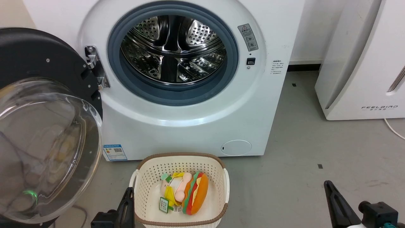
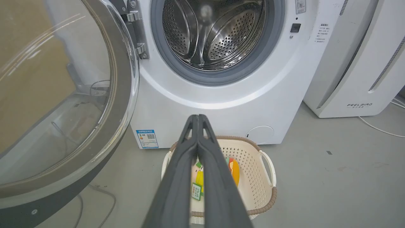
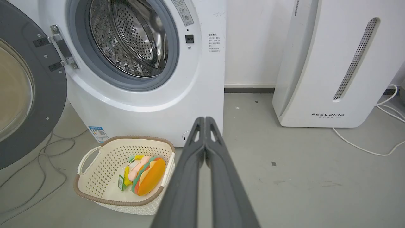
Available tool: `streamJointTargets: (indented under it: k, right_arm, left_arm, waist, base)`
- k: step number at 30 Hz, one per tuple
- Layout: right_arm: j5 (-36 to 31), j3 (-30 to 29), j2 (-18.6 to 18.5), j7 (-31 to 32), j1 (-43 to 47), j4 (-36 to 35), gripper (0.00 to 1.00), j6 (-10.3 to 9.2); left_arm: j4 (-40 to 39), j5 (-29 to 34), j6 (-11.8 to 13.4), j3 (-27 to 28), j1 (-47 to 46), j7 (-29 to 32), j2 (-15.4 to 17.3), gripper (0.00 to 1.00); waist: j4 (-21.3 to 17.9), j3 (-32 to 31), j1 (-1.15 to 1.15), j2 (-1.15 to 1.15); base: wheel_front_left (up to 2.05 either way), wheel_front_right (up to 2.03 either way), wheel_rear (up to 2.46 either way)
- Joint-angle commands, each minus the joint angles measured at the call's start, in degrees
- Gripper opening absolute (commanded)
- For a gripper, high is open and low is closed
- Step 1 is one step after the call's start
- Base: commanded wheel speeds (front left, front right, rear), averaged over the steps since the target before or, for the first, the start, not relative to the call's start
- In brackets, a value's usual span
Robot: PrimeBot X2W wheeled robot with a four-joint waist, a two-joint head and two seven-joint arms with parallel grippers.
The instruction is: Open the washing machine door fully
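Washing machine door [image 1: 47, 126] hangs swung wide on its hinge [image 1: 95, 66], close at the robot's left. Left gripper [image 2: 197, 117] is clenched fully closed, grasping nothing, in the air by the cream basket [image 2: 269, 177]. The door lies just to its left, apart from it. Right gripper [image 3: 205, 119] is likewise pinched closed and empty, well to the right of the door. Behind the basket, which holds a burger toy [image 1: 196, 193], stands the white machine [image 1: 190, 126], its steel drum [image 1: 174, 47] exposed.
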Motion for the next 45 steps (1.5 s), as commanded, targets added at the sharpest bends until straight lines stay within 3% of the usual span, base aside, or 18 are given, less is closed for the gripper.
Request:
streamJointTargets:
  k: [1,45]
  right_arm:
    - [-0.2,0.1,0.0,0.1,-0.5,0.2,0.0,0.0]
    - [-2.4,0.7,0.1,0.9,-4.1,1.6,0.0,0.01]
  left_arm:
    - [-0.3,0.5,-0.5,0.4,-0.3,0.3,-0.2,0.0]
    - [-2.9,4.5,-4.0,4.5,-2.4,4.7,-2.4,0.0]
  waist:
    - [0.0,0.0,0.0,0.0]
    - [0.8,0.6,0.0,0.0]
  base:
    - [0.0,0.0,0.0]
    - [0.0,0.0,0.0]
